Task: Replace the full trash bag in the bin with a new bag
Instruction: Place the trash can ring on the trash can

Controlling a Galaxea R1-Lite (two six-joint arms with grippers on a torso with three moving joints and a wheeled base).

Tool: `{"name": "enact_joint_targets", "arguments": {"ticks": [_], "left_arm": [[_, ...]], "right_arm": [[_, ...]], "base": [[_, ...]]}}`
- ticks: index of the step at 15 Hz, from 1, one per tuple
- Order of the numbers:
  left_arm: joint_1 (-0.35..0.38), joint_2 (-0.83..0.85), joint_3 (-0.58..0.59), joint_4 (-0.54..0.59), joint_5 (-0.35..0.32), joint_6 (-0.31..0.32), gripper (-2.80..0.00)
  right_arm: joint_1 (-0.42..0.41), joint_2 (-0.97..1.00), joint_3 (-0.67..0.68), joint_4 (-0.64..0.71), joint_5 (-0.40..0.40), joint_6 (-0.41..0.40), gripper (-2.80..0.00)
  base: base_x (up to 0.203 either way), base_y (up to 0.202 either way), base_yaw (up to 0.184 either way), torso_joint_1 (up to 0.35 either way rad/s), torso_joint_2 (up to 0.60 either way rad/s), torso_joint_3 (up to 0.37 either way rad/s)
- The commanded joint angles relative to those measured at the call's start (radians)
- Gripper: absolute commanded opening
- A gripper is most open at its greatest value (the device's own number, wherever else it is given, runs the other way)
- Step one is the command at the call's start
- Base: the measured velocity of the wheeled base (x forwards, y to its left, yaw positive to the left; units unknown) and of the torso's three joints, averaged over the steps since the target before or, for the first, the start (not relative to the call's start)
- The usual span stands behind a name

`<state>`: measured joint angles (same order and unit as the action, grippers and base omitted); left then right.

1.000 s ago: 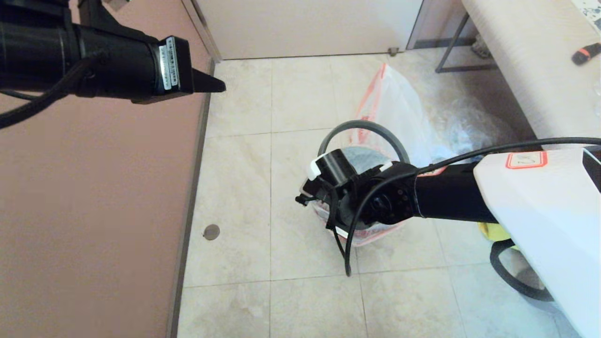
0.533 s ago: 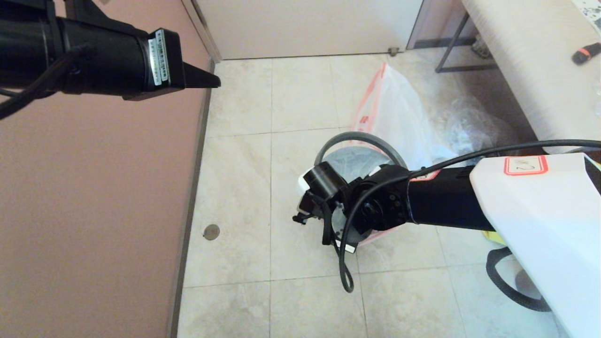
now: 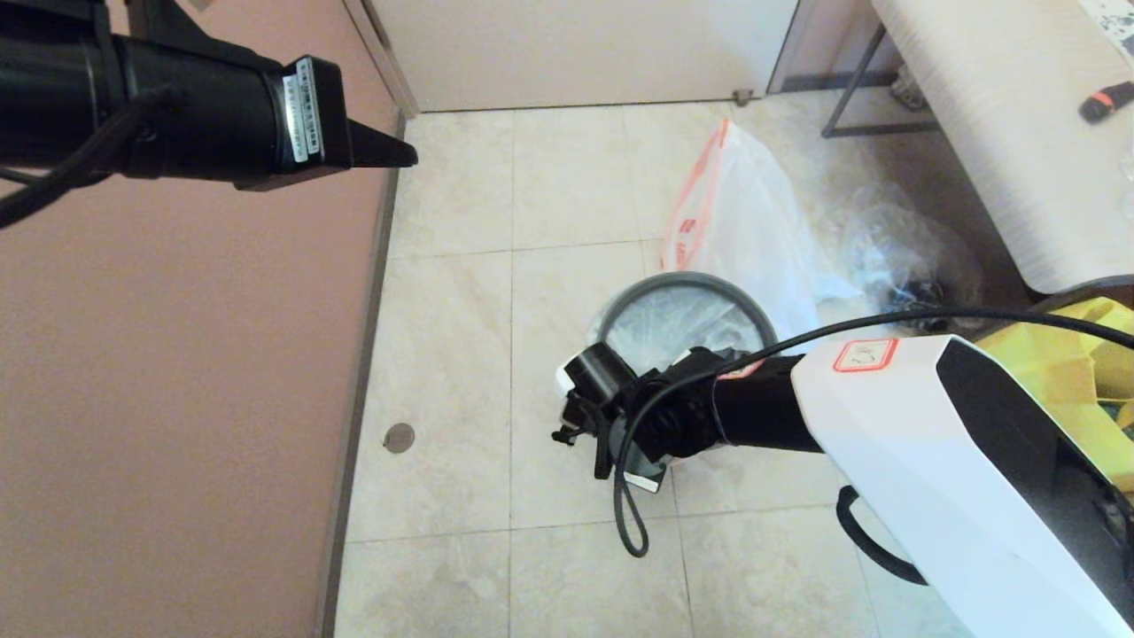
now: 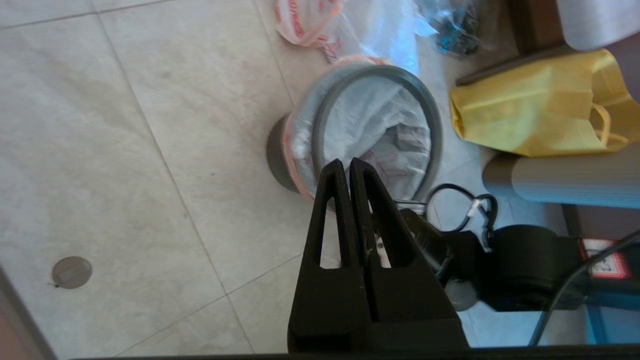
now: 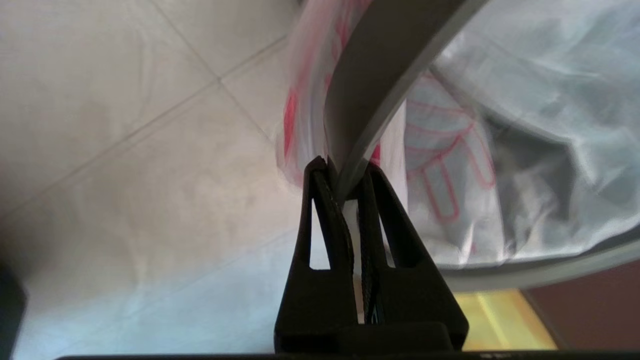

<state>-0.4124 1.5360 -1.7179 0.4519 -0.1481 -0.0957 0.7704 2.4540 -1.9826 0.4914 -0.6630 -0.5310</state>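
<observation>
In the head view, the right gripper (image 3: 580,425) was seen lowered at the near edge of the bin (image 3: 620,447), whose mouth was lined by the new bag (image 3: 678,321) and topped by the grey rim ring (image 3: 682,281). The full trash bag (image 3: 744,221) was found standing on the tiled floor (image 3: 461,354) just beyond the bin, on the far side from the right gripper, with a clear bag (image 3: 912,257) beside it. The left gripper (image 3: 394,157) was held high and well apart from the bin, next to the brown wall (image 3: 177,399). In the left wrist view, the left gripper (image 4: 344,167) was shown with its fingers pressed together and nothing between them; ahead of its tips the bin (image 4: 276,160) was seen with the new bag (image 4: 370,125) folded over its wall under the rim ring (image 4: 380,74), and a yellow tote (image 4: 530,110) lay to one side of the bin. In the right wrist view, the right gripper (image 5: 345,172) was seen clamped on the rim ring (image 5: 370,85), the ring's edge being pinched between the fingertips, with the new bag (image 5: 500,150) spread inside the ring just past them.
</observation>
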Motion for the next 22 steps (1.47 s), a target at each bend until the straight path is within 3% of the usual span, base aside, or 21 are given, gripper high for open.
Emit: {"name": "enact_joint_targets", "arguments": {"ticks": [1,6,13,16,22], "left_arm": [[-0.012,0.000,0.007,0.002,-0.001,-0.001,-2.80],[-0.022,-0.003,0.015,0.001,0.001,0.001,-2.80],[-0.022,-0.011,0.017,0.001,0.001,-0.001,-2.80],[-0.022,-0.013,0.017,0.001,-0.001,-0.001,-2.80],[-0.022,-0.014,0.018,0.001,-0.001,-0.001,-2.80]], "right_arm": [[-0.027,0.066,-0.003,-0.068,-0.003,-0.015,-2.80],[-0.045,0.023,0.000,-0.088,-0.004,-0.018,-2.80],[0.007,-0.049,0.005,0.108,-0.038,-0.022,-2.80],[0.004,-0.068,0.003,0.097,-0.038,-0.024,-2.80],[-0.030,-0.108,0.010,-0.057,-0.038,-0.115,-2.80]], "base": [[0.000,0.000,0.000,0.000,0.00,0.000],[0.000,0.000,0.000,0.000,0.00,0.000],[0.000,0.000,0.000,0.000,0.00,0.000],[0.000,0.000,0.000,0.000,0.00,0.000],[0.000,0.000,0.000,0.000,0.00,0.000]]}}
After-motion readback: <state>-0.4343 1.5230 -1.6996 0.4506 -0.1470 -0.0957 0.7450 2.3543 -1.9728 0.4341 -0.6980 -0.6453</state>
